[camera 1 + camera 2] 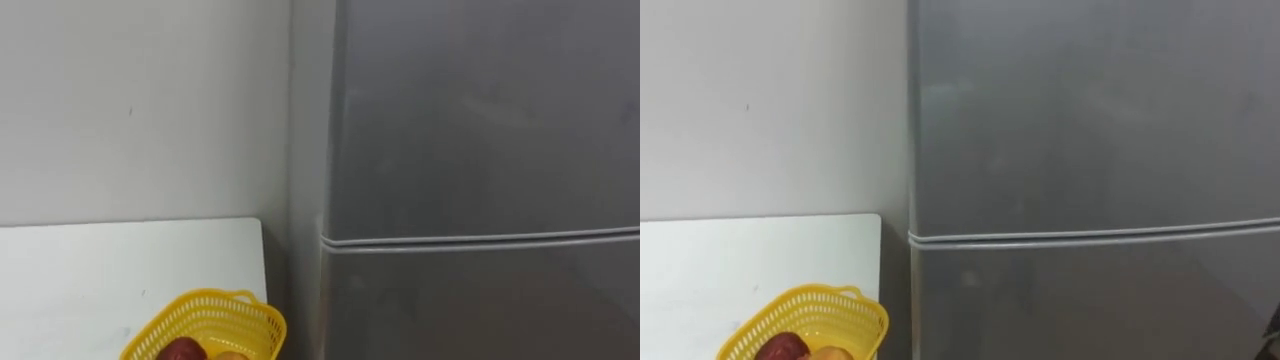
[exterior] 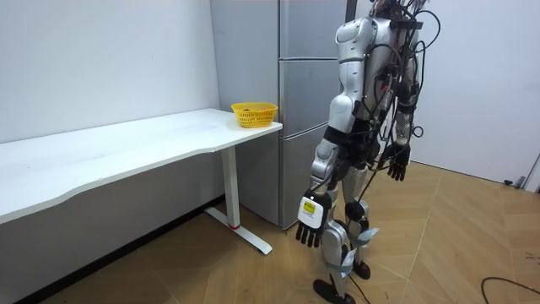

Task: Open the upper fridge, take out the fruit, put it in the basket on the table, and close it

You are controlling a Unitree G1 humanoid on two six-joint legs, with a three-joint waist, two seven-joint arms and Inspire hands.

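**Fridge shut, both hands hanging low**

White wall fills the upper left of the left eye view, with the grey fridge (image 1: 480, 150) taking the right side. Its upper door (image 1: 480, 110) is closed against the lower door (image 1: 480, 310), a thin seam between them, so whatever is to be fetched from the upper compartment is hidden. At lower left the white table (image 1: 100, 270) ends just beside the fridge, and a yellow basket (image 1: 215, 320) sits at its near corner, handy for goods from the fridge. A dark red item (image 1: 185, 350) in it is cut off by the frame's bottom edge; I cannot say what it is, nor whether it came from the fridge.

From the room view, the robot stands upright facing the fridge, close to it. Its left hand (image 2: 309, 230), lower centre, and right hand (image 2: 397, 162), centre right, hang at its sides, fingers loosely extended, holding nothing.

Over in the right eye view the same closed doors and basket appear, shifted leftward.
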